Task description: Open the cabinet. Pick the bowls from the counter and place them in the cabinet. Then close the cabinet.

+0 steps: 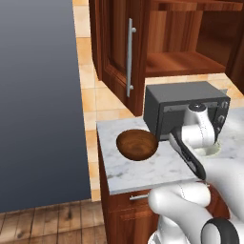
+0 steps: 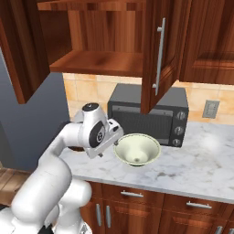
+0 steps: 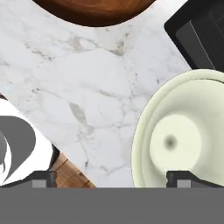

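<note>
The cabinet [image 2: 105, 41] hangs open above the marble surface [image 2: 201, 160], both doors swung outward, long silver handles [image 2: 158, 55] running vertically, its shelf [image 2: 98, 63] bare. Below it, the cream-green bowl [image 2: 137, 149] sits upright, mouth facing up, just in front of the dark microwave [image 2: 176, 114]. The wood-look bowl [image 1: 137, 144] rests upright at about 9 o'clock of the microwave in the left base view, near the surface's left end. Both bowls are round, with no long axis. In the hand view the gripper [image 3: 111, 178] hovers over the marble, fingers [image 3: 181, 178] spread wide and holding nothing, one tip over the cream bowl's rim at 4 o'clock, the brown bowl at 12 o'clock.
</note>
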